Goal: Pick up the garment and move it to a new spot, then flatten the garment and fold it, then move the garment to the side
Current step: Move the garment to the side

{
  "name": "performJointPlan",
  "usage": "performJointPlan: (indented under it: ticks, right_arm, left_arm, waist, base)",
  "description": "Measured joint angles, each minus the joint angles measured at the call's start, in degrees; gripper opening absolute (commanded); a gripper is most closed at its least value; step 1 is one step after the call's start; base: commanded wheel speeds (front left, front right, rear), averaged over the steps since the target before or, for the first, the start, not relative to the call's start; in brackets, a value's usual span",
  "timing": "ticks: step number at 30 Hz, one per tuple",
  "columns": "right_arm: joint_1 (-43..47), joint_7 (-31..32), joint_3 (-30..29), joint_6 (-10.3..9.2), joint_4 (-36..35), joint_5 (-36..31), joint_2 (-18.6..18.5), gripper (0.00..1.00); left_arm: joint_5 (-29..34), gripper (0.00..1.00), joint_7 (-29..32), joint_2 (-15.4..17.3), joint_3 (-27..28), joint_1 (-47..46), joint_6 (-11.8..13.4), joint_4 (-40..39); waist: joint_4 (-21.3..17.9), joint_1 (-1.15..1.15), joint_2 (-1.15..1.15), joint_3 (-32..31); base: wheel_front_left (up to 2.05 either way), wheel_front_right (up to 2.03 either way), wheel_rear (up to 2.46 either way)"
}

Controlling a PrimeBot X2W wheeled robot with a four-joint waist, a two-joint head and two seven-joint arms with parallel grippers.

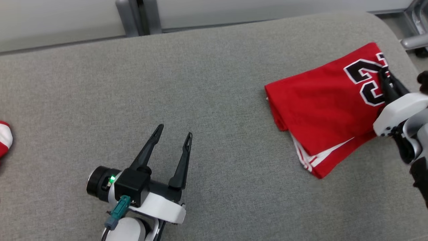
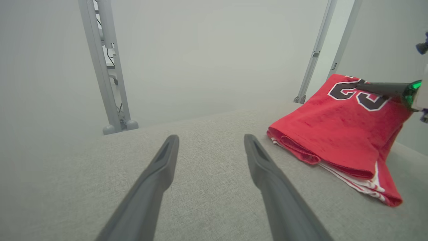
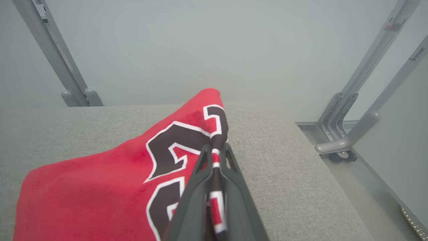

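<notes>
Head view: you find the garment (image 1: 327, 110), a red jersey with white trim, folded into a rough rectangle at the far right of the grey padded surface (image 1: 200, 83). Its black, white-edged number (image 1: 366, 83) faces up near the right end. White-striped under-layers stick out along the near edge.

Right gripper (image 1: 384, 71): you have its two dark fingers pressed together on the garment's right edge, at the number. In the right wrist view the gripper (image 3: 215, 147) shows a thin fold of the garment (image 3: 100, 187) pinched between the fingers, and the cloth rises to a peak at the pinch. The rest lies on the surface.

Left gripper (image 1: 175, 130): fingers spread wide, nothing between them, well apart from the garment, over bare surface at lower centre-left. In the left wrist view this gripper (image 2: 210, 138) points across the surface, with the garment (image 2: 337, 134) off to its right and the right gripper (image 2: 359, 85) reaching in over the number.

Note a red-and-white item (image 1: 4, 137) cut off at the left edge; what it is you cannot tell. Grey metal posts (image 2: 107, 67) stand beyond the far edge.
</notes>
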Motion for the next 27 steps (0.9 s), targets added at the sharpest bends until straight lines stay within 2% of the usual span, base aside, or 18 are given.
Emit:
performJointPlan:
  ticks: [6,12,20,25,26,27]
  right_arm:
    - [-5.6,0.0,-4.1,0.0,3.1,-2.8,-1.7,0.0]
    - [-9.9,0.0,-9.7,0.0,5.8,-8.3,-3.0,0.0]
    - [-13.5,0.0,-16.5,0.0,9.9,-16.4,-3.6,0.0]
    - [-14.2,0.0,-20.0,0.0,11.4,-21.0,-3.8,0.01]
    - [-14.4,0.0,-20.7,0.0,11.6,-21.9,-3.8,0.14]
    - [-14.6,0.0,-21.7,0.0,11.8,-22.9,-3.9,0.37]
  left_arm:
    - [1.0,1.0,1.4,0.6,-0.7,-2.8,-0.3,-3.5]
    - [2.1,1.0,3.0,1.1,-2.1,-6.0,-1.1,-6.0]
    - [2.6,1.0,4.4,1.1,-3.7,-9.5,-2.2,-7.9]
    - [2.6,1.0,4.7,0.8,-4.8,-10.6,-2.6,-8.1]
    - [2.6,1.0,4.7,0.8,-4.9,-10.6,-2.6,-8.2]
    - [2.6,1.0,4.8,0.9,-5.0,-10.6,-2.6,-8.2]
  waist:
    - [0.4,0.0,0.0,4.5]
    - [-0.8,0.0,0.0,8.6]
    - [-2.8,0.0,0.0,11.8]
    - [-2.3,0.0,0.0,13.0]
    - [-2.1,0.0,0.0,13.3]
    - [-1.9,0.0,0.0,13.6]
  base:
    - [0.0,0.0,0.0]
    - [0.0,0.0,0.0]
    - [0.0,0.0,0.0]
    - [0.0,0.0,0.0]
    - [0.0,0.0,0.0]
    - [0.0,0.0,0.0]
